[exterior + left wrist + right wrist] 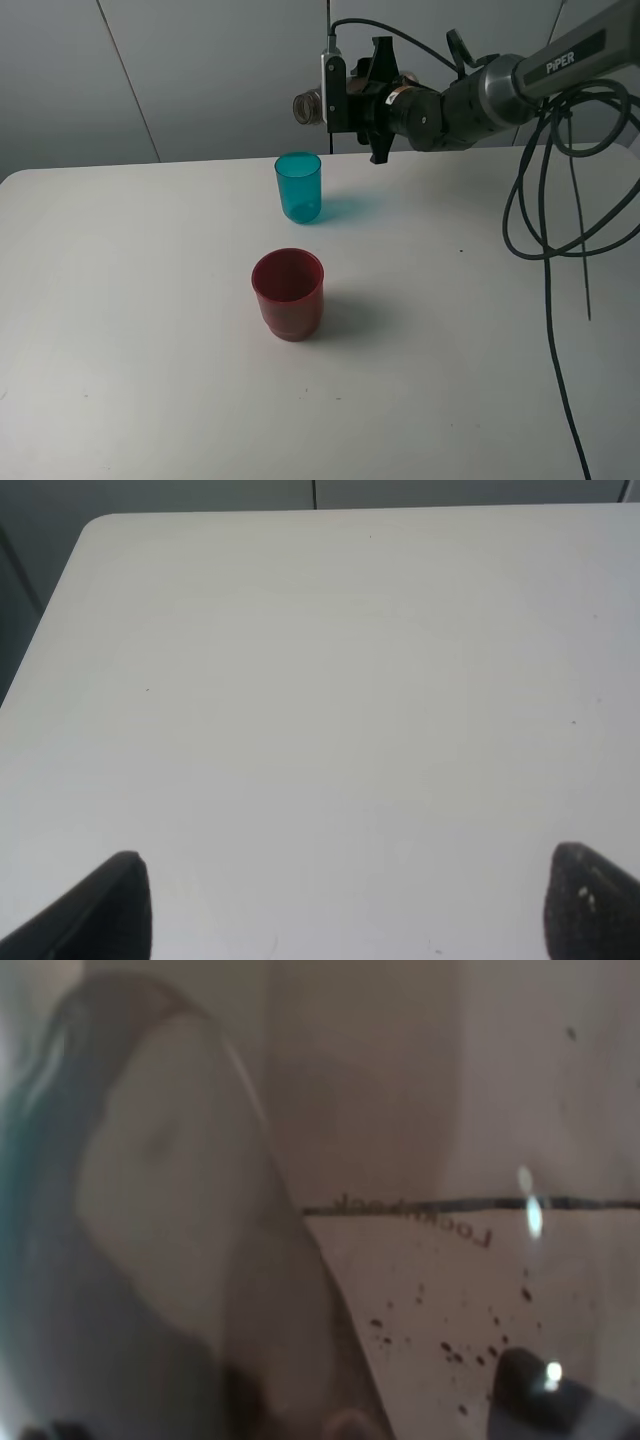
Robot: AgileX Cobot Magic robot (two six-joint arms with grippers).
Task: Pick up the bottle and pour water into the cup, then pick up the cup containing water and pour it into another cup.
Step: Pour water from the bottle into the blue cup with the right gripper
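— 2 pours make up this task. Which one is in hand?

— Pour 1, by my reading. The right tool (345, 98) is clamped on the bottle (308, 105), which is tipped almost level, its mouth above and just behind the cup (299, 187). No stream is visible, and I cannot tell whether the cup holds water.

— And the left tool?

— The left tool (350, 910) hangs over bare desk (120, 300), jaws wide apart, holding nothing.

— What is left?

— Finishing pour 1, setting the bottle down, then pour 2: lifting the cup and emptying it into another cup (288, 293), which stands upright on the desk near the cup, on the camera's side.
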